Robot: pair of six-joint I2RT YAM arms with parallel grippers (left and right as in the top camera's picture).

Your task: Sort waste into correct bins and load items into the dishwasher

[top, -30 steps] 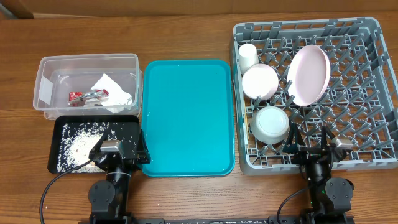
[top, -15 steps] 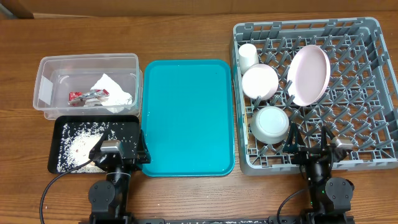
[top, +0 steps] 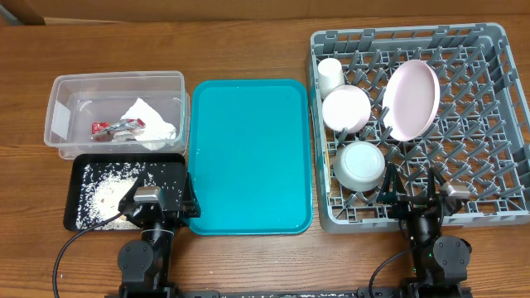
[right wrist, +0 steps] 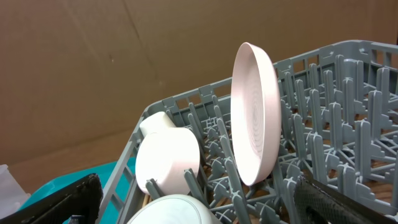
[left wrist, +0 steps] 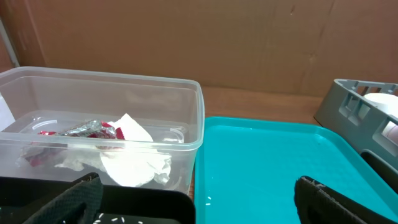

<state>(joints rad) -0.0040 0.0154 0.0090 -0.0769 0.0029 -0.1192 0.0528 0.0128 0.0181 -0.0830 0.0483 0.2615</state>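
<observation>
The clear tub (top: 62, 103) holds the crumpled white napkin (top: 147, 121) and the red wrapper (top: 112, 127); both also show in the left wrist view, napkin (left wrist: 134, 155) and wrapper (left wrist: 87, 129). The black tray (top: 79, 170) holds rice grains (top: 112, 189). The grey dish rack (top: 497, 124) holds the pink plate (top: 411, 99), white cup (top: 330, 74) and two pale bowls (top: 346, 108) (top: 361, 164). In the right wrist view the plate (right wrist: 252, 112) stands upright beside a bowl (right wrist: 168, 158). My left gripper (top: 157, 201) is open over the tray's near right corner. My right gripper (top: 418, 194) is open at the rack's near edge. The chopsticks are hidden.
A large teal tray (top: 248, 157) lies between the bins and the rack, with a couple of rice grains (left wrist: 207, 199) on it near the black tray. A cardboard wall stands behind the table. Both arm bases sit at the table's near edge.
</observation>
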